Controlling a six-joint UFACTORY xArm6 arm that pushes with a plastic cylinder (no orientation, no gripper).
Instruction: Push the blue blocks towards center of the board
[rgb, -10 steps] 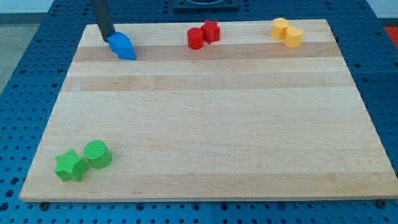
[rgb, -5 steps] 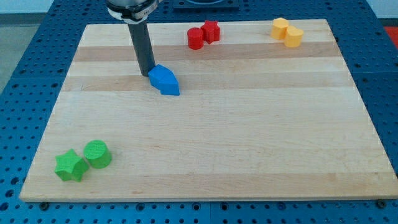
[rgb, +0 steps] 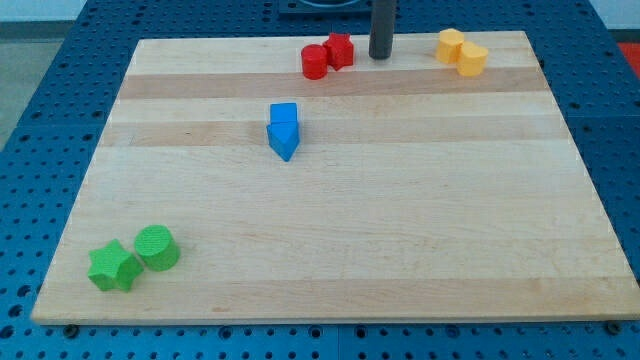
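Near the view's top edge of the wooden board (rgb: 330, 230), the dark rod comes down between the red pair and the yellow pair, and its tip (rgb: 379, 57) rests just to the right of the red blocks, well apart from the blue ones. The arm carries no pincer, only this rod, so nothing is being grasped, and the tip touches no block.

Eight blocks can be counted, two of each colour, each pair sitting together. The two blue blocks lie left of the board's middle and somewhat above it: a blue cube-like block (rgb: 284, 113) sits at the top, and a blue wedge-shaped block (rgb: 284, 139) touches it from below. Together they form one short shape whose long axis runs from the view's top to the view's bottom, with the wedge's narrow end pointing toward the view's bottom.

The red cylinder (rgb: 314, 62) and the red star-like block (rgb: 339, 49) touch each other near the top edge. The two yellow blocks (rgb: 461, 51), their shapes hard to make out, touch near the top right corner. At the bottom left corner, the green star (rgb: 113, 266) sits against the green cylinder (rgb: 157, 247).
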